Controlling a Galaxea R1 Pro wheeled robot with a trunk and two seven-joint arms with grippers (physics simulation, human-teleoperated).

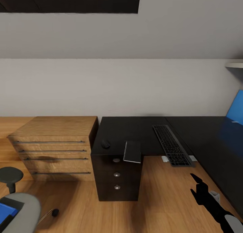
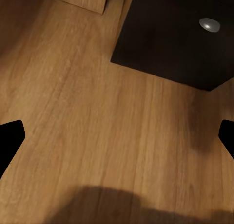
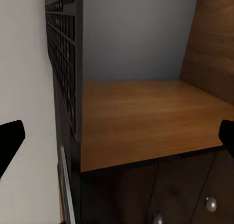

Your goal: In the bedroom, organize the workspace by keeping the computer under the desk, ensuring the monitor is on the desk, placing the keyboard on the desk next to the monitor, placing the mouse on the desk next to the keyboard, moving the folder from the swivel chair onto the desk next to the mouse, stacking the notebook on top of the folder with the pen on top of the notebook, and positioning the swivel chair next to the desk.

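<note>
The black-topped desk point(image 1: 141, 126) stands against the wall, with a drawer block point(image 1: 116, 175) at its left end. On it lie a dark mouse point(image 1: 105, 144), a dark notebook point(image 1: 132, 152) overhanging the front edge, and the keyboard point(image 1: 172, 144), also overhanging. The grey swivel chair point(image 1: 25, 214) at lower left carries the blue folder point(image 1: 6, 211). My right gripper point(image 1: 195, 185) hangs open below and in front of the keyboard point(image 3: 61, 63), its fingers apart point(image 3: 117, 139). The left gripper point(image 2: 117, 136) is open over bare floor near the drawer block point(image 2: 175, 44).
A light wooden drawer unit point(image 1: 55, 145) stands directly left of the desk. The monitor's blue screen rises at the far right. Wooden floor point(image 1: 162, 199) lies open between the drawer block and the desk's right wing.
</note>
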